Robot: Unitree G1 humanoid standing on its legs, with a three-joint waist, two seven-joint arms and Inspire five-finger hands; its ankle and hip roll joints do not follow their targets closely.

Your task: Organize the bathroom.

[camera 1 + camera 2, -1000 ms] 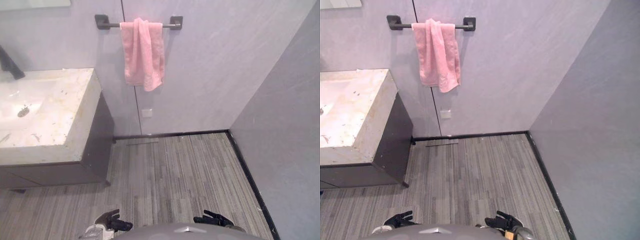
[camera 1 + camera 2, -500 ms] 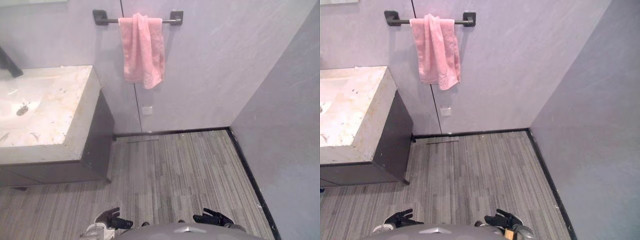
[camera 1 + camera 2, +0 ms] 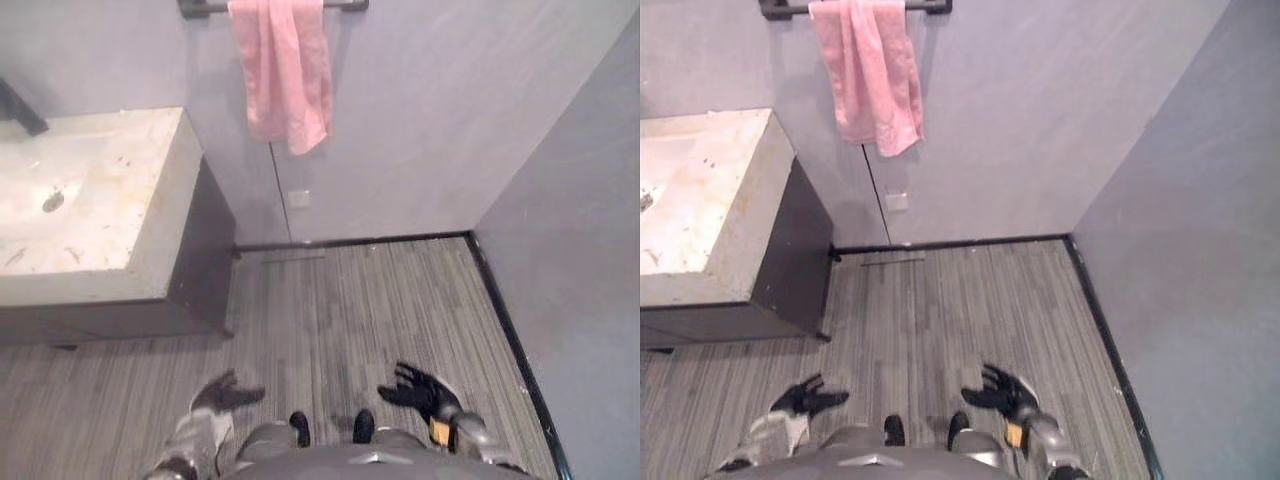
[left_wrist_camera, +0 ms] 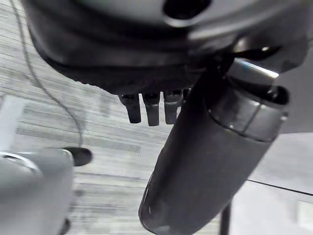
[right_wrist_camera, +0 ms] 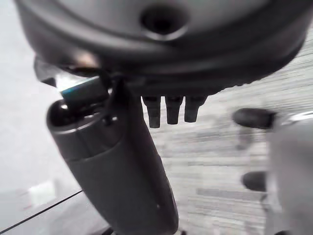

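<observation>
Hands are held low over the striped floor [image 3: 330, 320], the left hand [image 3: 225, 392] and the right hand [image 3: 420, 390] both with fingers spread out loose and nothing held in them, and in the wrist views the fingers [image 4: 151, 108] are seen pointing down toward the floor. A pink towel [image 3: 280, 70] is hung on the dark bar [image 3: 785, 8] on the wall, beside the pale sink counter [image 3: 150, 200], well apart from both hands. Since the picture a second ago the view has been tipped down, and both hands have been brought further out in front, so more of each arm is seen.
</observation>
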